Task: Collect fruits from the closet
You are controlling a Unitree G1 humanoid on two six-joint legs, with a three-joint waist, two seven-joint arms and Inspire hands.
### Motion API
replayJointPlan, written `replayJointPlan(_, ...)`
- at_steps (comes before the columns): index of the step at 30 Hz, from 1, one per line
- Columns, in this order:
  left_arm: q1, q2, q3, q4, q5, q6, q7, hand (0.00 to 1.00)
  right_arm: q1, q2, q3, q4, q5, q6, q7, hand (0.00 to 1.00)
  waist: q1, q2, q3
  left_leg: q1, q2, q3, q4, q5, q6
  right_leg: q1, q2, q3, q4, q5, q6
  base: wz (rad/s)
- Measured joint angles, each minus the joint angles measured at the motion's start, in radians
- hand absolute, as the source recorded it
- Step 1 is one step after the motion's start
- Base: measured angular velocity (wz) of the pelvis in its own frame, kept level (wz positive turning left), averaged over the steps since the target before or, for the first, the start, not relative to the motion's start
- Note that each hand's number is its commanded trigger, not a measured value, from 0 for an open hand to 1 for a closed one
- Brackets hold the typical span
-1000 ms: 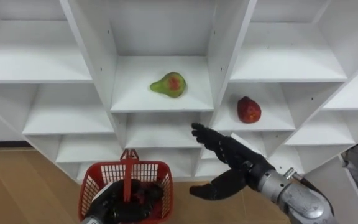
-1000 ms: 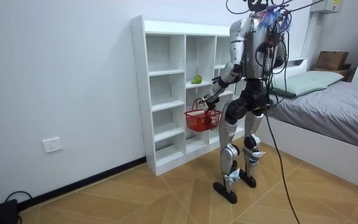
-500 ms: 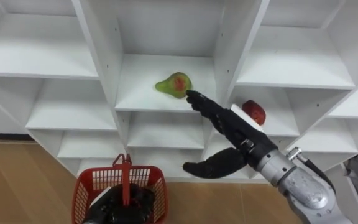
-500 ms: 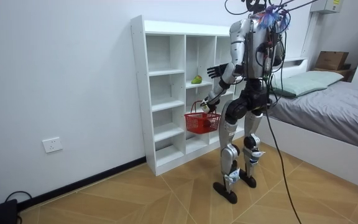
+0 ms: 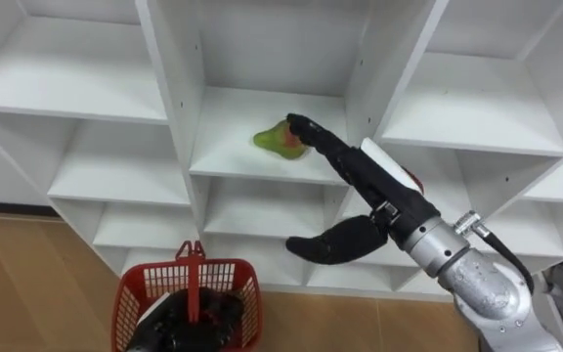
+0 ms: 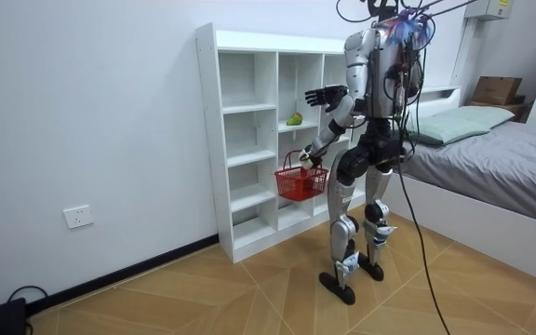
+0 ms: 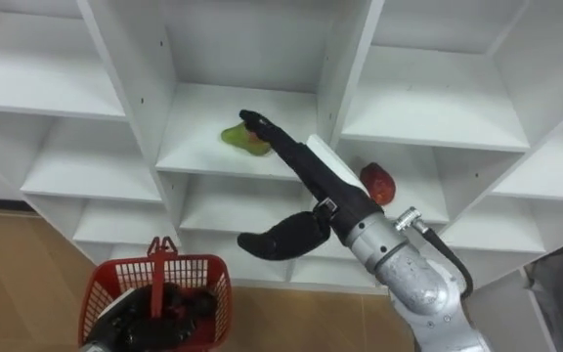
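A green pear [image 5: 272, 140] with a red patch lies in the middle compartment of the white closet [image 5: 164, 68]. My right hand [image 5: 374, 184] reaches toward that compartment, open, with straight fingertips in front of and above the pear and the thumb hanging below. A red fruit [image 7: 379, 183] sits in the compartment to the right, partly behind my wrist. Low at the left, my left hand [image 5: 169, 318] is curled round the handle of a red plastic basket [image 5: 135, 293]. In the room view I stand facing the closet, with the basket [image 6: 301, 181] hanging at hip height.
Upright dividers [image 5: 384, 68] flank the pear's compartment closely. The other shelves hold nothing. Wooden floor [image 5: 27, 284] lies below. A bed [image 6: 501, 158] stands close behind me at the room view's right.
My right hand has risen from below the shelf and stretched forward toward the middle compartment, its fingertips not yet at the pear. The basket stays held low at the left.
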Motion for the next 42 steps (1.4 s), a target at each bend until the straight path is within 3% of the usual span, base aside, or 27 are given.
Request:
replayJointPlan(7,0.0,-0.012,0.0,0.0,0.009,-0.001,-0.018,1.0,-0.046,0.0,0.0,0.0,-0.026,0.0,0.0,0.0,0.005,-0.01,0.0019,0.006,-0.001,-0.011,0.002,0.0,0.0,0.011,-0.001,-0.011,-0.004,0.0,0.0,0.04)
replayJointPlan(10,0.0,-0.011,0.0,0.0,0.008,-0.001,-0.017,1.0,-0.065,-0.002,0.0,0.0,-0.025,0.0,-0.009,0.0,0.008,-0.017,0.0063,0.009,-0.002,-0.019,0.001,0.0,0.0,0.019,-0.001,-0.018,-0.006,-0.001,-0.001,0.08)
replayJointPlan(18,0.0,-0.003,0.003,0.002,0.008,0.0,-0.017,1.0,-0.182,-0.025,-0.018,0.001,-0.003,0.0,-0.023,0.0,0.024,-0.052,0.0063,-0.002,-0.01,-0.054,0.006,0.0,0.0,0.03,-0.008,-0.049,-0.014,-0.006,0.002,0.13)
replayJointPlan(31,0.002,0.008,0.019,-0.031,0.042,0.001,-0.019,1.0,-0.245,-0.025,-0.058,0.082,-0.002,-0.01,-0.069,0.0,0.029,-0.047,0.0106,-0.004,-0.012,-0.079,0.017,-0.001,-0.002,0.047,-0.009,-0.069,-0.014,-0.011,0.003,0.06)
replayJointPlan(42,0.002,0.014,0.018,-0.086,0.047,0.017,-0.036,1.0,-0.291,-0.025,-0.055,0.193,-0.002,-0.01,-0.131,0.0,0.053,-0.071,0.0093,-0.01,-0.012,-0.082,0.019,-0.001,-0.002,0.042,-0.011,-0.077,-0.013,-0.014,0.002,0.01)
